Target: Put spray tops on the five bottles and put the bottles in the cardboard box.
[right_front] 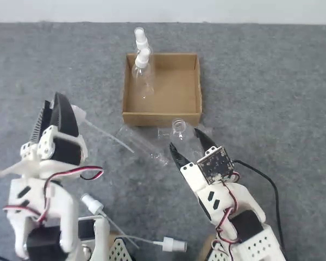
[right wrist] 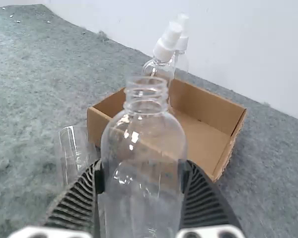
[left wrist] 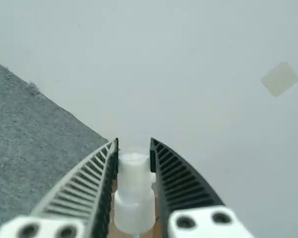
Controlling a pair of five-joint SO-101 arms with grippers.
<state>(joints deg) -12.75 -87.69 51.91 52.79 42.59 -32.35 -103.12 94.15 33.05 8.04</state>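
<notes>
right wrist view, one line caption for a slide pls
Right gripper holding an open-necked clear bottle upright before the cardboard box, two spray-topped bottles at its far corner.

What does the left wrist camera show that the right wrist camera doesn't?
Left wrist view: the left gripper shut on a white spray top. Right wrist view: the right gripper holding an uncapped bottle, the cardboard box with two capped bottles at its far corner, and a toppled bottle beside the box. Both: grey carpet and pale wall.
</notes>
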